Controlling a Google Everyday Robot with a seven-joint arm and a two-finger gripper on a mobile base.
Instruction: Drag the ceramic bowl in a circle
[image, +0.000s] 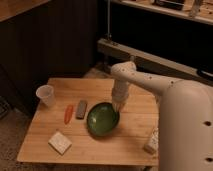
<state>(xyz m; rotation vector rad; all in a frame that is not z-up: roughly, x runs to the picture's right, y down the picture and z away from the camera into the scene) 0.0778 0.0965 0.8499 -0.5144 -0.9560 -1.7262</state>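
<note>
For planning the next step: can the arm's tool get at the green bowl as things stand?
Yes. The tool already holds the back right rim of the bowl, and nothing stands between them.

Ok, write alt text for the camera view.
A white robot arm's gripper holds the rim of a dark-green ceramic bowl over a wooden table. A translucent plastic cup, an orange stick and a grey bar lie left of it.
</note>
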